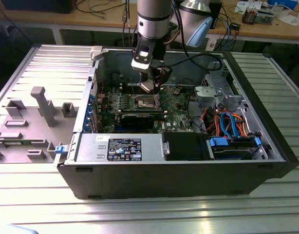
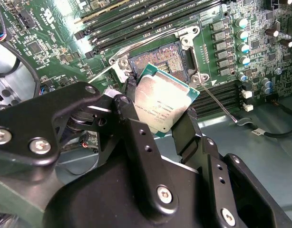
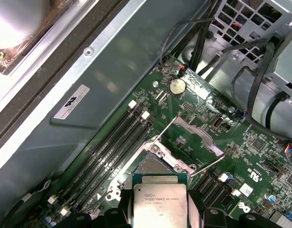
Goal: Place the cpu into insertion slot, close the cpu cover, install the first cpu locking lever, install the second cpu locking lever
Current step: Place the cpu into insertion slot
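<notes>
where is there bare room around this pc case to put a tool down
Bare ribbed table runs along the case's near side in the exterior view, with more at the exterior view's right. Inside is crowded: the gripper holds the cpu by the insertion slot, hemmed by memory slots and cables.

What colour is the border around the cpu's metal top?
Green; the cpu shows it best in the second wrist view.

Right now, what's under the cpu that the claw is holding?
The open insertion slot: its dark contact field and metal rim show beyond the cpu. The part directly beneath the chip is covered.
</notes>
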Controlling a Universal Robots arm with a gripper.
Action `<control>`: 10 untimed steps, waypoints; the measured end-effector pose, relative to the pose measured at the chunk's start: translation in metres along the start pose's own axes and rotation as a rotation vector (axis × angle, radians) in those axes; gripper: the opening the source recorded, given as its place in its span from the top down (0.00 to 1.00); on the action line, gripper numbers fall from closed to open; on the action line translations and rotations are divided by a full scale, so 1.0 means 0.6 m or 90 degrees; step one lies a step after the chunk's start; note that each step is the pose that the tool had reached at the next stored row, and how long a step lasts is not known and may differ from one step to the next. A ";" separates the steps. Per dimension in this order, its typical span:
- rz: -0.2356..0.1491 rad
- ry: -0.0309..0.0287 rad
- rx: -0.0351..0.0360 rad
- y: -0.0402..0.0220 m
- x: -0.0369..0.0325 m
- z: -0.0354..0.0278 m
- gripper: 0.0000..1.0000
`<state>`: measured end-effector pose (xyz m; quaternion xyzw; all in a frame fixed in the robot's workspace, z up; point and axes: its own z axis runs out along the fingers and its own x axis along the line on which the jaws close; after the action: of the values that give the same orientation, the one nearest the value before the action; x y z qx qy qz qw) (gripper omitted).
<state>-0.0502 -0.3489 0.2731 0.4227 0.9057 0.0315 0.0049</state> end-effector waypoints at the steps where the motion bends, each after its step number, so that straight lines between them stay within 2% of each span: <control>1: 0.002 -0.0001 0.0000 0.000 0.000 0.000 0.45; 10: 0.010 -0.0006 -0.0002 0.000 0.000 0.002 0.45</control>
<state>-0.0502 -0.3489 0.2717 0.4298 0.9023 0.0315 0.0052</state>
